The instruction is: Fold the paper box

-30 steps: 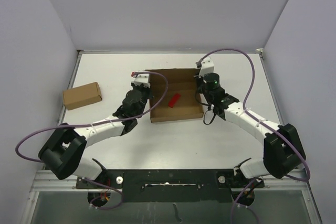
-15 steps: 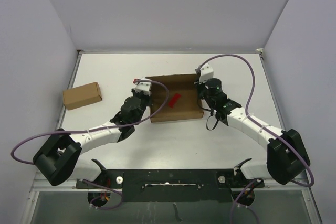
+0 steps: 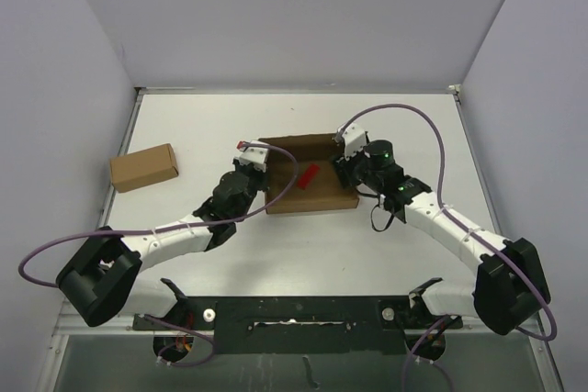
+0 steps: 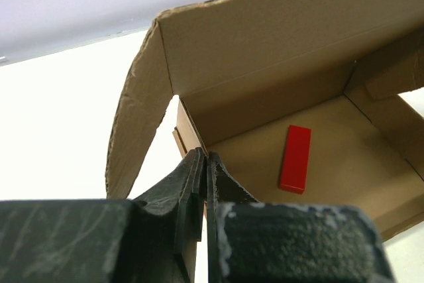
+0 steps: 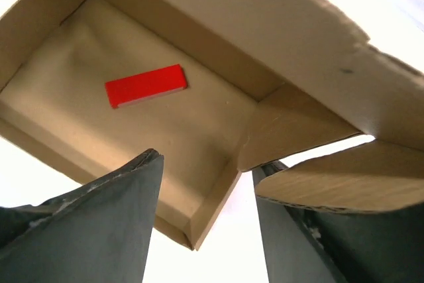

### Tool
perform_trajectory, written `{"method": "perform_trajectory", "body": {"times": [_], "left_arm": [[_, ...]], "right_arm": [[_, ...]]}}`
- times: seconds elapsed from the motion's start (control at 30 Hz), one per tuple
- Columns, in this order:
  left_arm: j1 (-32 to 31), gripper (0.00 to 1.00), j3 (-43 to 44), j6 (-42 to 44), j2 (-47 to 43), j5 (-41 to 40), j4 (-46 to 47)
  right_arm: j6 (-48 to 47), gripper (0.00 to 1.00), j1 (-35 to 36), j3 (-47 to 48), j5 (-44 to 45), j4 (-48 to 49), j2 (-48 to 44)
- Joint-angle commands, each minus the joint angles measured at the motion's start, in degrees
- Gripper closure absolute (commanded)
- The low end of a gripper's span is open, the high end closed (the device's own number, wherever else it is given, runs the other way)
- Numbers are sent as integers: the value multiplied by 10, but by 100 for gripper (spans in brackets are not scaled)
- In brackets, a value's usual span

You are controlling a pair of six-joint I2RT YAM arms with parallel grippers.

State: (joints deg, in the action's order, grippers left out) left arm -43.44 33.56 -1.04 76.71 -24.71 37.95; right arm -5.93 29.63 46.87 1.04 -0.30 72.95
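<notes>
Resting mid-bench (image 3: 184,117) with flaps raised: the paper box (image 3: 323,194), a red block (image 3: 307,174) on its floor. At its left wall, left tool (image 4: 206,160) pressed together; astride its right wall, right tool (image 5: 209,161) spread apart.

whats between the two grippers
The red block, lying on the paper box floor, between the left gripper and right gripper; the top view shows it.

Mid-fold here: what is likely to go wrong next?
The left gripper is pinched shut on the left wall of the paper box alone; a pull may drag or tear it.
The right gripper is open, holding nothing; the side flap by it may swing loose.
The loose red block may slide.
</notes>
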Motion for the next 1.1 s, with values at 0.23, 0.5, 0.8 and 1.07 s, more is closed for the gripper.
{"method": "perform_trajectory", "body": {"times": [0.23, 0.5, 0.8, 1.07], "left_arm": [[-17, 100, 14, -25, -31, 31, -22], [-17, 100, 22, -29, -37, 31, -41], [-17, 100, 24, -39, -39, 33, -55], [-17, 100, 26, -50, -48, 34, -79]], "right_arm": [[-160, 32, -75, 46, -240, -171, -72], [-277, 24, -138, 81, -388, -315, -97], [-394, 21, -217, 118, -528, -461, -120], [-505, 22, -237, 179, -537, -613, -125]]}}
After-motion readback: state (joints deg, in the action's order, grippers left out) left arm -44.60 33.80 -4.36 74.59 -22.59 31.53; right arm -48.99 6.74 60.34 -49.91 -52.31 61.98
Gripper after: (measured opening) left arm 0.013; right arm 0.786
